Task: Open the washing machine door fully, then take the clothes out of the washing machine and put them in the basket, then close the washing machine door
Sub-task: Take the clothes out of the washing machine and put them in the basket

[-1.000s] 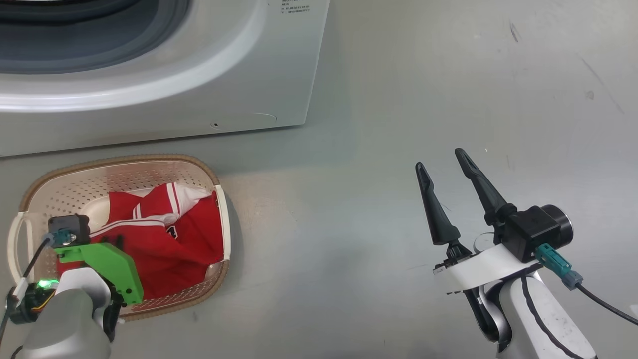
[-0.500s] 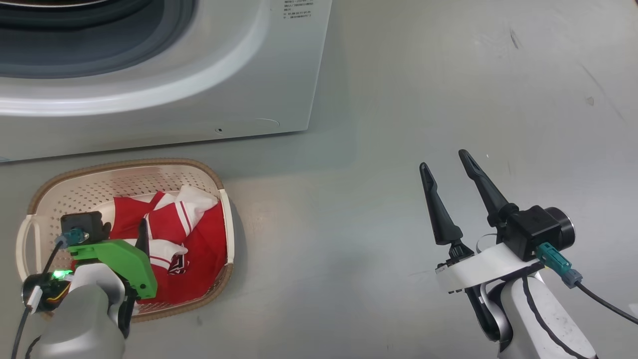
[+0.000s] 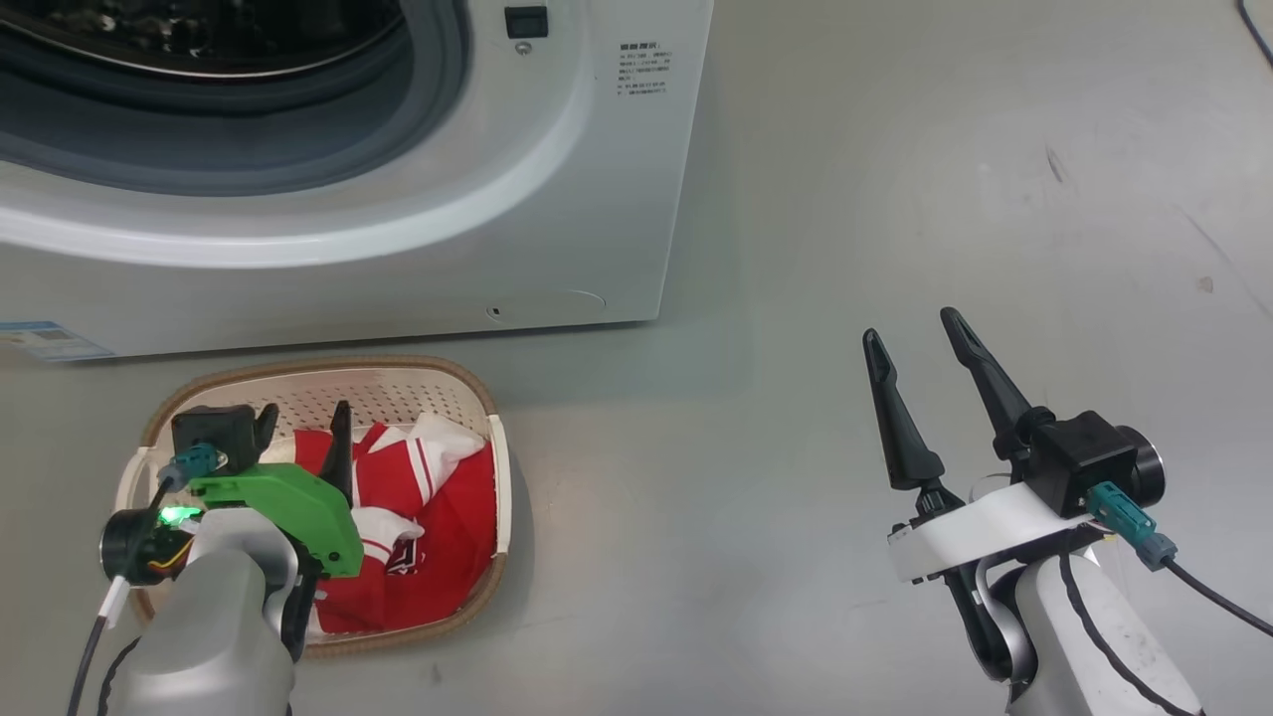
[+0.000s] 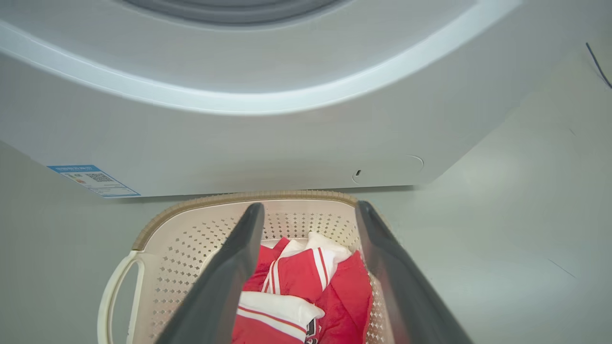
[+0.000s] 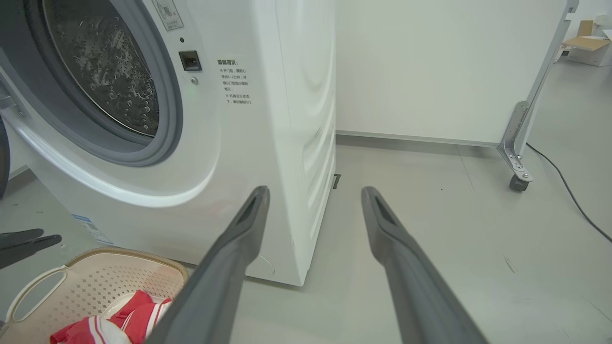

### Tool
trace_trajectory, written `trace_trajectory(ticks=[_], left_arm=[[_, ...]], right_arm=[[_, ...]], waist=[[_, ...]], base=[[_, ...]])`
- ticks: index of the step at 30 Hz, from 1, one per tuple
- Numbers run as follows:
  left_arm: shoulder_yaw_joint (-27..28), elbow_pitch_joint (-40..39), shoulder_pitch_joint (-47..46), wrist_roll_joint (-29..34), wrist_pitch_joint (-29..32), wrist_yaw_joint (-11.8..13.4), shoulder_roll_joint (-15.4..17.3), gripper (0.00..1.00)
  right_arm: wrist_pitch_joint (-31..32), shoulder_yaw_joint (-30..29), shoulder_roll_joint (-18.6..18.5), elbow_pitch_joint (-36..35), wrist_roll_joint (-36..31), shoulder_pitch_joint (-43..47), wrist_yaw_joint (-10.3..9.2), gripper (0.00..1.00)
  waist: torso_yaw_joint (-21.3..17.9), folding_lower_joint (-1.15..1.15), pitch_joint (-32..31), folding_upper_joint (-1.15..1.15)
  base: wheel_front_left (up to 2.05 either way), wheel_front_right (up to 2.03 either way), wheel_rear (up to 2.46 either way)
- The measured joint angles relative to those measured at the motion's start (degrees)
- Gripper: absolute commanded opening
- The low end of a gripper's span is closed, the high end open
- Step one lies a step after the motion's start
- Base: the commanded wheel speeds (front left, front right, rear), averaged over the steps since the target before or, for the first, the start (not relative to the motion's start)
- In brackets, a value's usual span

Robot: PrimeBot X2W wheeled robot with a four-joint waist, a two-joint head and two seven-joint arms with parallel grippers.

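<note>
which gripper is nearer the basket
Left. The left gripper hangs open over the basket; the right gripper is well off to its right, over floor.

One washer (image 3: 557, 199); one basket (image 3: 398, 394); one garment (image 3: 450, 509)

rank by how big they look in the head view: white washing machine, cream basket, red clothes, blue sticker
1. big white boxy washing machine, partly cropped
2. cream perforated plastic basket
3. red-and-white striped fabric clothes
4. small blue rectangular sticker
</note>
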Motion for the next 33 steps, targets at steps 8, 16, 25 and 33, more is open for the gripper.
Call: trace_trajectory(ticks=[8, 16, 25, 33], left_arm=[[-2.1, -6.0, 3.0, 0.2, -0.2, -0.5, -1.1, 1.0], [0.3, -18.3, 6.1, -0.8, -0.2, -0.5, -1.5, 1.0], [0.6, -25.6, 12.8, -1.6, -0.2, -0.7, -1.6, 1.0], [0.0, -31.4, 19.4, -1.7, -0.2, -0.7, -1.7, 1.0]], right_arm=[[0.0, -1.7, -0.5, 0.8, 1.0, 1.4, -0.02, 1.0], [0.0, -2.8, -0.7, 1.2, 1.8, 3.8, -0.38, 1.0], [0.0, -3.6, -0.9, 1.2, 2.2, 6.4, -0.4, 1.0], [0.0, -4.6, -1.1, 0.1, 2.5, 8.6, -0.54, 1.0]], waist=[[2.6, 0.0, -4.6, 0.0], [5.3, 0.0, -9.3, 0.0], [7.9, 0.0, -13.8, 0.0], [10.2, 0.0, -17.6, 0.0]], base=[[0.0, 0.0, 0.0], [0.0, 0.0, 0.0], [0.0, 0.0, 0.0], [0.0, 0.0, 0.0]])
